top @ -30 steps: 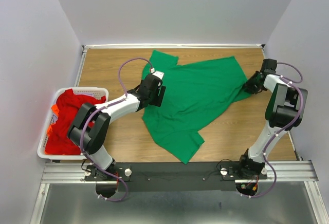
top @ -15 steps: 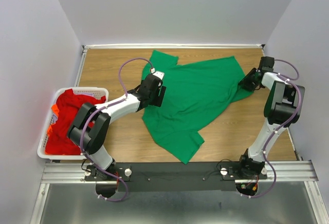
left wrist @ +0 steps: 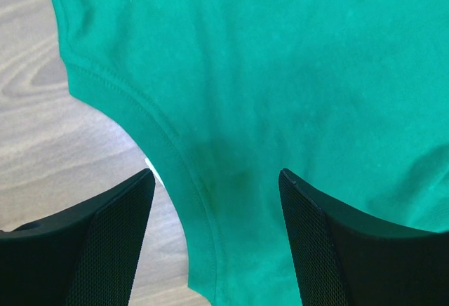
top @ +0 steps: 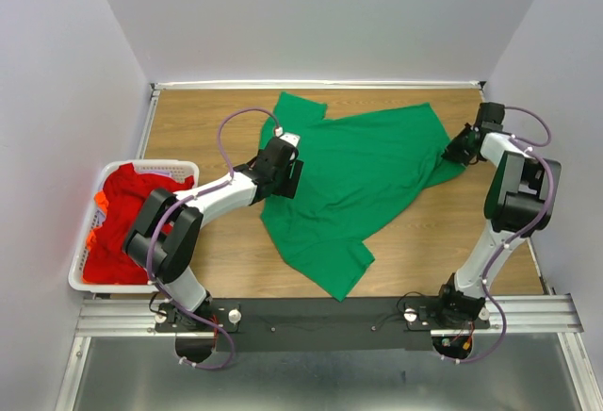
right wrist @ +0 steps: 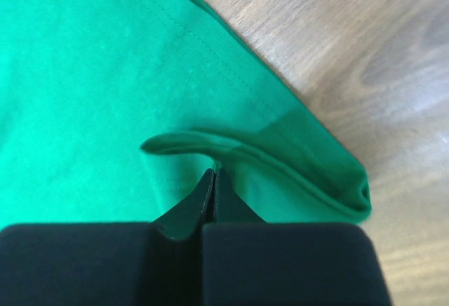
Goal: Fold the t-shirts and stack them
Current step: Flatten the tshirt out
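Right wrist view: right claw is pinched shut on the green shirt at its right edge, probably to pull it flat. Left claw hangs wide open over the shirt's left side, mid-bench.

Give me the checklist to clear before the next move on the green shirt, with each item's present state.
1. Right fingers shut on the green t-shirt: ok, a fold of its hem is pinched between them.
2. Left fingers gripping cloth: not ok, they stand open, astride the curved hem on the shirt's other side.
3. Left fingers low enough to catch that hem: cannot tell.
4. Shirt flat for folding: not ok, it lies askew and creased on the table.
5. Red t-shirts out of the way: ok, heaped in the basket at the left.
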